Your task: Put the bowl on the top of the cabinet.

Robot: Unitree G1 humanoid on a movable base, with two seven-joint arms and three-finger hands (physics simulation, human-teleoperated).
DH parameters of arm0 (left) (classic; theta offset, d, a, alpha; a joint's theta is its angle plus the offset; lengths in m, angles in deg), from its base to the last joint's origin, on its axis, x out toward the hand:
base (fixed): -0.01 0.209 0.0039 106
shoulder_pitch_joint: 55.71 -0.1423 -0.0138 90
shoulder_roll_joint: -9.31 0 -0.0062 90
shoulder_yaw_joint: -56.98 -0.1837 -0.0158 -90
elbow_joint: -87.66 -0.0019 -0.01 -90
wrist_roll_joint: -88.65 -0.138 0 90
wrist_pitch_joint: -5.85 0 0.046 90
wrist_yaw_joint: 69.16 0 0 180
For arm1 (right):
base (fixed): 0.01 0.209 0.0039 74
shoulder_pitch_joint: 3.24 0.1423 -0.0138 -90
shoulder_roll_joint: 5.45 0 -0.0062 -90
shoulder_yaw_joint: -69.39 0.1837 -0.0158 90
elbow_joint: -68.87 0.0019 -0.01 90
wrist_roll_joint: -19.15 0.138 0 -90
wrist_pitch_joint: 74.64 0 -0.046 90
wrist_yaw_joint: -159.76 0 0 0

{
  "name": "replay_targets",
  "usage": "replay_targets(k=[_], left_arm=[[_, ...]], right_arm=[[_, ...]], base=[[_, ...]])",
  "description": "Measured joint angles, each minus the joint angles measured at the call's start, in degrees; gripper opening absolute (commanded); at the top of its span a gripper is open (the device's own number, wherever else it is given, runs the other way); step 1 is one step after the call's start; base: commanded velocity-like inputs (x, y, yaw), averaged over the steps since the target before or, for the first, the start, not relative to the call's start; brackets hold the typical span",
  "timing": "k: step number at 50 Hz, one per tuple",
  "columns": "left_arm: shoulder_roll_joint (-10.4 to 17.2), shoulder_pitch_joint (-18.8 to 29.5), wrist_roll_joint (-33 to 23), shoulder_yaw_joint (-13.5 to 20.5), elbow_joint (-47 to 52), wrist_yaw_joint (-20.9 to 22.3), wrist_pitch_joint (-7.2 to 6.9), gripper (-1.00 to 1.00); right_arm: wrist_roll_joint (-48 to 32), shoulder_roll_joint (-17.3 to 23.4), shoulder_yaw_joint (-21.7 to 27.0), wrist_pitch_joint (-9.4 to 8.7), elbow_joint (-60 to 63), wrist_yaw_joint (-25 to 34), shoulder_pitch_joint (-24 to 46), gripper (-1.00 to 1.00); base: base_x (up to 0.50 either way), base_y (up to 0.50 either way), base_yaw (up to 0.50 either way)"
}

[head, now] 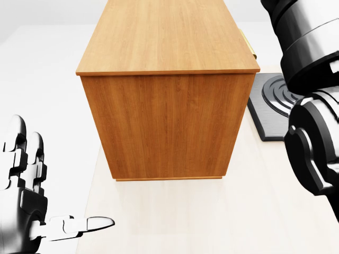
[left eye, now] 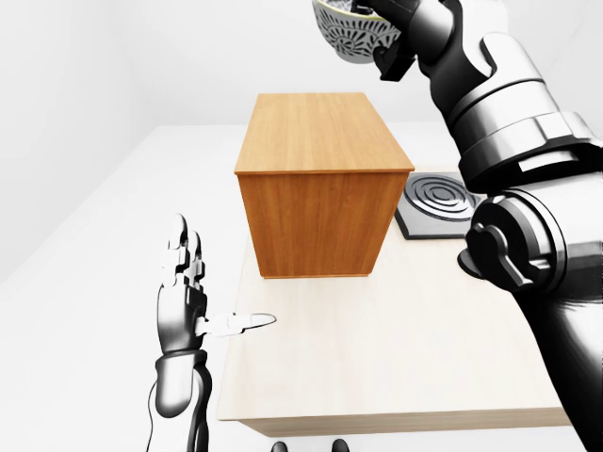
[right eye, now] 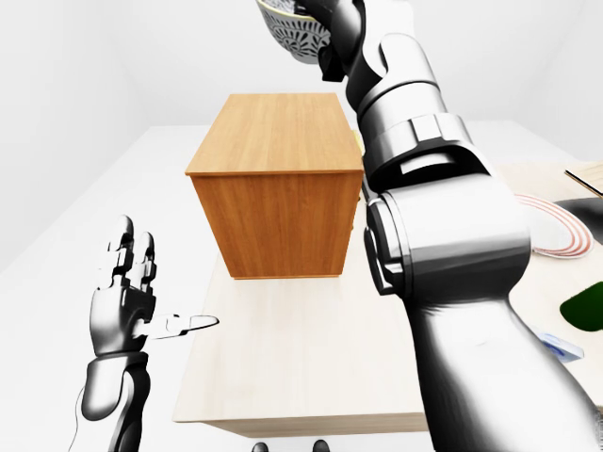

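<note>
Left-eye view: the right hand (left eye: pixel 391 28) holds the patterned bowl (left eye: pixel 350 30) high above the wooden cabinet (left eye: pixel 320 179), at the view's top edge.

The fingers of that hand close round the bowl's rim on its right side; the bowl hangs clear of the cabinet's bare top, tilted, with its decorated outside turned toward the camera. The cabinet stands on the pale tabletop (left eye: pixel 396 348) near its far left corner, and just beside its right side lies a dark stove plate with concentric rings (left eye: pixel 435 202). The left hand (left eye: pixel 184 292) is raised by the tabletop's left edge, its fingers spread and upright, the thumb pointing right over the edge, holding nothing. In the right-eye view a plate with a red rim (right eye: pixel 556 226) lies toward the tabletop's right edge.
</note>
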State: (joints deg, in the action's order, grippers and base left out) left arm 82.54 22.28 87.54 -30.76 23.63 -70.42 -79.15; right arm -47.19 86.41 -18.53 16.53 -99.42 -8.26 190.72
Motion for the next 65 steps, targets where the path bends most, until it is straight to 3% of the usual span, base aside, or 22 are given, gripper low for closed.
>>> replay_targets(k=[28,59,60,61,62,65], left_arm=[[0.0,0.8,0.4,0.6,0.4,0.0,0.0,1.0],[0.0,0.0,0.2,0.0,0.0,0.8,0.0,1.0],[0.0,0.0,0.2,0.0,0.0,0.8,0.0,1.0],[0.0,0.0,0.2,0.0,0.0,0.8,0.0,1.0],[0.0,0.1,0.2,0.0,0.0,0.8,0.0,1.0],[0.0,0.1,0.2,0.1,0.1,0.7,0.0,1.0]], right_arm=[[3.1,-5.3,-1.5,0.41,0.0,-2.4,-6.3,-1.0],[2.8,-6.4,-2.3,0.1,0.0,-2.7,-10.9,-1.0],[2.7,-6.4,-2.3,0.08,0.0,-2.7,-10.9,-0.94],[2.8,-6.4,-2.2,0.06,0.1,-2.8,-10.9,0.87],[2.7,-6.4,-2.2,0.05,0.1,-2.8,-10.9,1.0],[2.6,-6.4,-2.1,-0.02,0.3,-2.9,-10.9,1.0]], base=[[0.0,0.0,0.0],[0.0,0.0,0.0],[0.0,0.0,0.0],[0.0,0.0,0.0],[0.0,0.0,0.0],[0.0,0.0,0.0]])
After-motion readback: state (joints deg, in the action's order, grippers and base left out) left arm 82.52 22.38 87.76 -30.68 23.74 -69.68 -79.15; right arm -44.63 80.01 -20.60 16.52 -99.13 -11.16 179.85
